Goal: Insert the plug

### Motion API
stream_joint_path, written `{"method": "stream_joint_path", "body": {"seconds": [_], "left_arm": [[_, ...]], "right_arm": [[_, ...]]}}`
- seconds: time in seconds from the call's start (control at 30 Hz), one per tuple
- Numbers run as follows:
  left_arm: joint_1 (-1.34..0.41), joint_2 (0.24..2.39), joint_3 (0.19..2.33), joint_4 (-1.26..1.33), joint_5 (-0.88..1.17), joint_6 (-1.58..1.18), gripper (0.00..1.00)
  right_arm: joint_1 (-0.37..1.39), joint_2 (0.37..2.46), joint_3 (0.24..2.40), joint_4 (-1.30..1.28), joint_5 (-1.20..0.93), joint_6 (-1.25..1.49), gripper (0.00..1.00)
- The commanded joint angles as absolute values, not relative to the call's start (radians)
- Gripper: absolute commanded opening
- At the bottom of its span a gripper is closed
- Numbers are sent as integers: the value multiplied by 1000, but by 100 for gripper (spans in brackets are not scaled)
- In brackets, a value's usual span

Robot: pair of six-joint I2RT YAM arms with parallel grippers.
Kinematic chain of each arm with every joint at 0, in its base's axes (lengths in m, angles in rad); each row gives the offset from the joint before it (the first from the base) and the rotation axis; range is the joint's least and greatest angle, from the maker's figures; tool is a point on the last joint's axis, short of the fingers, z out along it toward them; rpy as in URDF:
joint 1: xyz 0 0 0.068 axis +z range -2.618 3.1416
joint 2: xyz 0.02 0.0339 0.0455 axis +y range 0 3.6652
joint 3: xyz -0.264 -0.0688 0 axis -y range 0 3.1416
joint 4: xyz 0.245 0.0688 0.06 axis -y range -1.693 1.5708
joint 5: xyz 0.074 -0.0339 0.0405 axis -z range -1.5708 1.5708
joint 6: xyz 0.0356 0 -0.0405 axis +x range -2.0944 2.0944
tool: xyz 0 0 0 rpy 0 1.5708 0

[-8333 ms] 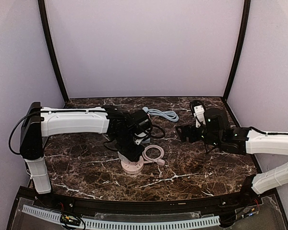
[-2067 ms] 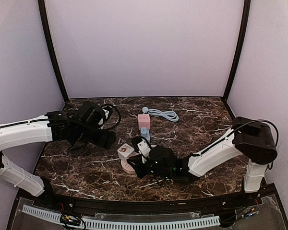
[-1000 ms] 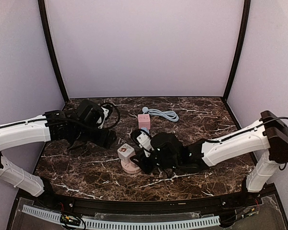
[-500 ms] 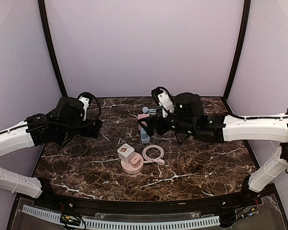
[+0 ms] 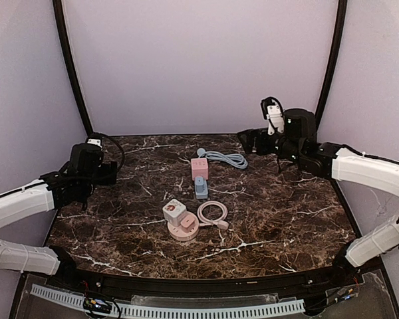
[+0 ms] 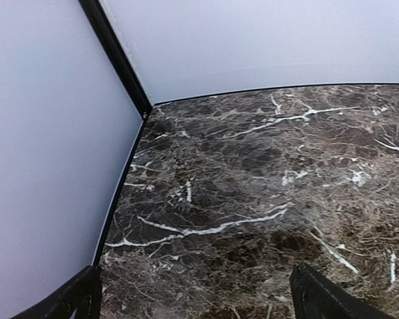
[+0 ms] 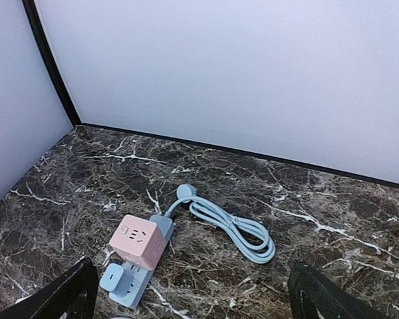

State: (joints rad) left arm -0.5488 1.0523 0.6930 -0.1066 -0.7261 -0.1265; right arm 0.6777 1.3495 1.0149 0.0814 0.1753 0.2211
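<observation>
1. The pink cube socket (image 7: 139, 240), smooth matte plastic with slot openings on top, sat on a light blue power strip (image 7: 125, 279) mid-surface. Its markings were too small to read.
2. The light blue plug (image 7: 184, 193) lay just far of the cube, and its rubbery cable (image 7: 233, 229) looped off to the right.
3. Nearer, a round pink base (image 5: 179, 234) carried a white cube (image 5: 173, 211) with an unreadable reddish mark and a small pink block (image 5: 187, 227). A coiled pink cord (image 5: 213, 212) lay just right of the base.
4. The surface (image 6: 253, 173) was glossy brown marble with white veins.
5. The left claw (image 6: 199, 302) was spread wide and empty near the far-left corner. The right claw (image 7: 193, 299) was likewise wide and empty, raised at the far right.
</observation>
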Motion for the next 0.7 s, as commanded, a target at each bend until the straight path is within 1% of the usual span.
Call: {"method": "stream_joint_path", "body": {"seconds": [0.0,0.1,0.3,0.37,0.57,0.67], "left_arm": [[-456,1028,630,25,-729,-111,99],[-392,1028,572,92,-776,-102,99],[-335,1054,413,392,-807,-11,98],[-315,1075,360,498,-810,17,98],[-191,1195,233,850,-641,6,98],[-163,1272,247,908,-595,10,99]], "right_arm": [[631,1314,955,84,225,213,99],[600,1295,909,99,246,190,99],[535,1211,757,172,294,130,99],[503,1185,688,242,270,120,98],[442,1091,462,495,265,66,99],[410,1033,382,575,311,32,99]]}}
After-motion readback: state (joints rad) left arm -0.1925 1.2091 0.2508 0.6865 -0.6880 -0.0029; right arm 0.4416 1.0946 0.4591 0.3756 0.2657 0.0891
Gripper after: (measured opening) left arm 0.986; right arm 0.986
